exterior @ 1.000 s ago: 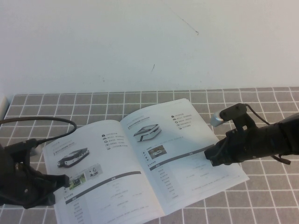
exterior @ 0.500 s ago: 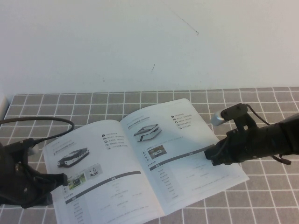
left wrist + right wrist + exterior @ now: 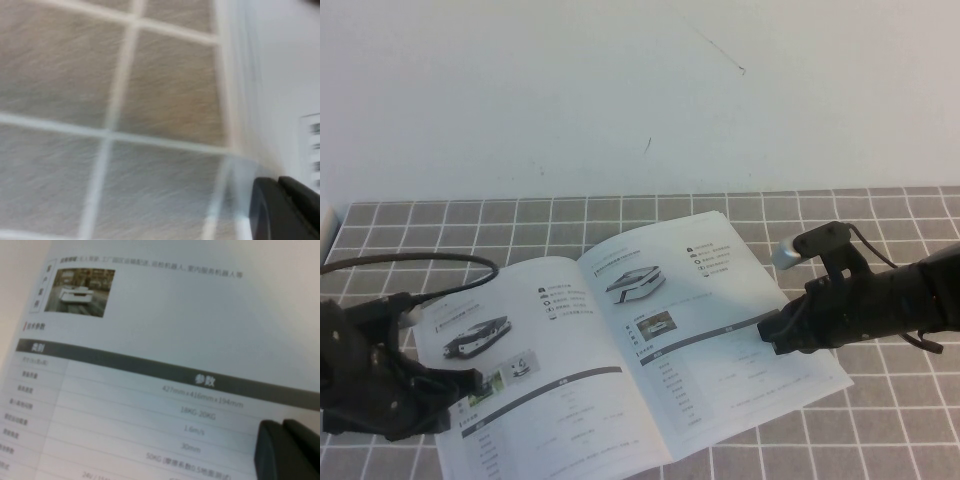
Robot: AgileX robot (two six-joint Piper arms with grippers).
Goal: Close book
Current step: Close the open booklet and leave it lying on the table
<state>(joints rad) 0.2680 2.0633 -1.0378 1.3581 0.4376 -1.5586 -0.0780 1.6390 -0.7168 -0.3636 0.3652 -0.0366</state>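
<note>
The open book (image 3: 620, 340) lies flat on the grey tiled table (image 3: 900, 220), white pages up with printed photos and text. My left gripper (image 3: 468, 385) is at the outer edge of the left page, low over the table. In the left wrist view its dark fingers (image 3: 280, 210) sit together at the page's edge (image 3: 280, 100), shut. My right gripper (image 3: 767, 335) rests over the right page near its outer side. In the right wrist view its fingertips (image 3: 285, 452) are closed together just above the printed page (image 3: 150, 340).
A white wall (image 3: 620, 90) rises behind the table. A black cable (image 3: 410, 262) loops from the left arm across the tiles left of the book. Bare tiles lie behind and to the right of the book.
The left arm has shifted right, bringing its gripper up to the left page's edge, and its cable moved with it. The right arm and the book have not moved.
</note>
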